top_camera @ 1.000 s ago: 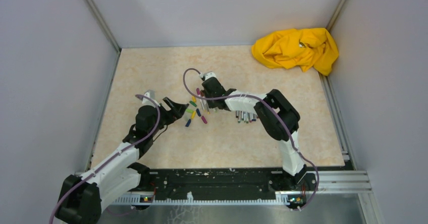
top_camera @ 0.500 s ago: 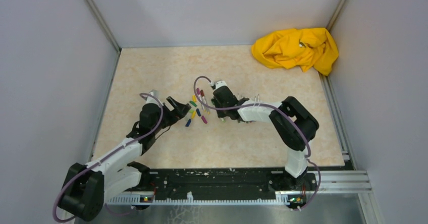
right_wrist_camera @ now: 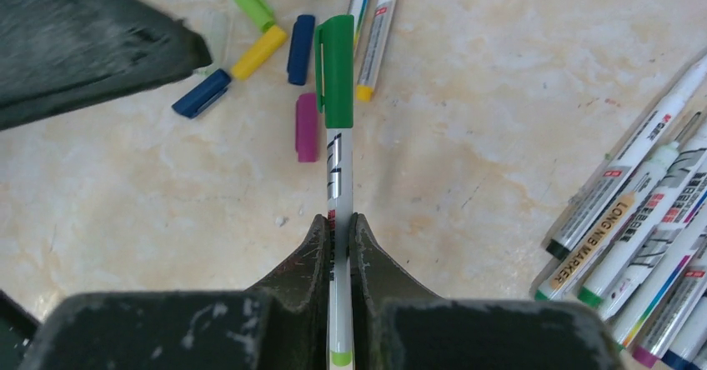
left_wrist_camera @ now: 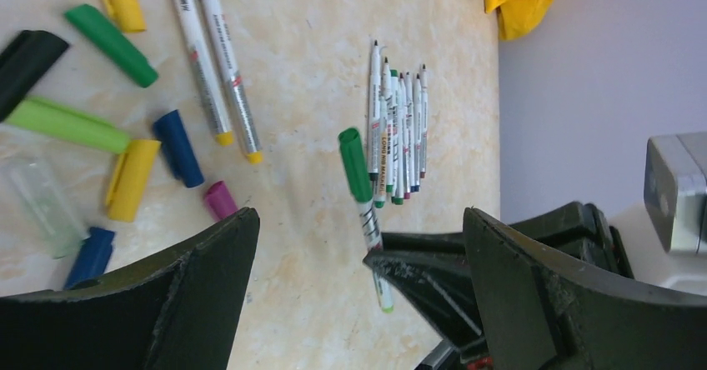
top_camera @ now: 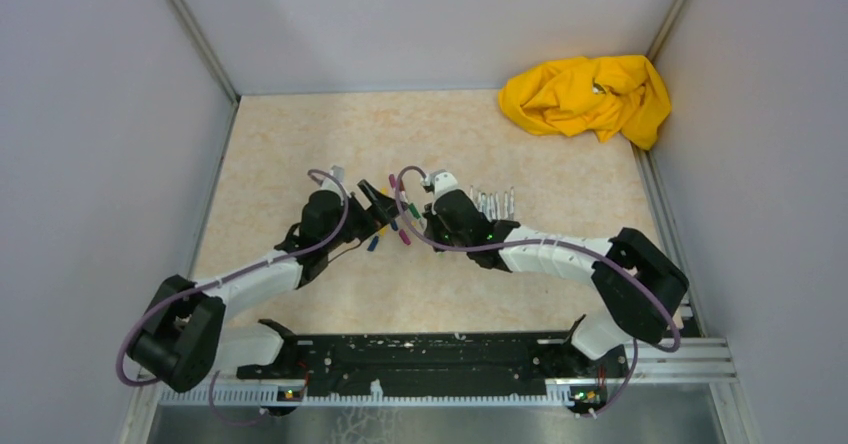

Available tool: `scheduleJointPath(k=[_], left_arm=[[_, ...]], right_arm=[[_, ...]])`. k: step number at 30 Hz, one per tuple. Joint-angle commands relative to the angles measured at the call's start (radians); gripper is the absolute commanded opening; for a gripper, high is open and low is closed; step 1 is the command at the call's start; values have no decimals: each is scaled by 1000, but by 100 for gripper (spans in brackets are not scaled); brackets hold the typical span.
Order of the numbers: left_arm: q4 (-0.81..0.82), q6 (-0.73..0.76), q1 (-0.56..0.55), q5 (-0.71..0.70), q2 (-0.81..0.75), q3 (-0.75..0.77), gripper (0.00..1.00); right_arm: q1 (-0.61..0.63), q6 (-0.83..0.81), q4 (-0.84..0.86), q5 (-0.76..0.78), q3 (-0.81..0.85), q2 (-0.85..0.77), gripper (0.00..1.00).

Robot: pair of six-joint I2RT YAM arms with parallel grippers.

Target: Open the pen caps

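Observation:
My right gripper [right_wrist_camera: 338, 220] is shut on the grey-white barrel of a pen [right_wrist_camera: 335, 170] whose green cap [right_wrist_camera: 335, 70] is on and points away from the jaws. My left gripper [left_wrist_camera: 360, 216] is open, its jaws wide and just short of that pen's green cap [left_wrist_camera: 354, 166], not touching it. In the top view the two grippers face each other, left [top_camera: 375, 204] and right [top_camera: 428, 220]. Several loose caps lie on the table: magenta [right_wrist_camera: 306, 127], blue [right_wrist_camera: 300, 49], yellow [right_wrist_camera: 258, 52], green [left_wrist_camera: 111, 45].
A row of several pens [top_camera: 493, 204] lies to the right of the grippers, also in the left wrist view [left_wrist_camera: 398, 128]. Two more pens [left_wrist_camera: 213, 62] lie by the loose caps. A yellow cloth [top_camera: 587, 96] sits in the far right corner. Walls enclose the table.
My right gripper has carried the green-capped pen nearer to me. My left gripper has moved right until its open jaws stand just short of the pen's cap.

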Motion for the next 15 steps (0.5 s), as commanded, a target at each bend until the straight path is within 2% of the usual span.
scheduleJointPath(k=[1, 7, 15], left_arm=[[57, -38, -39, 8, 54, 66, 97], [46, -68, -79, -19, 124, 111, 95], [64, -105, -106, -19, 191, 137, 91]], right_arm=[[35, 30, 59, 18, -39, -89, 0], [52, 55, 80, -2, -87, -167, 0], [81, 75, 103, -28, -109, -190, 0]])
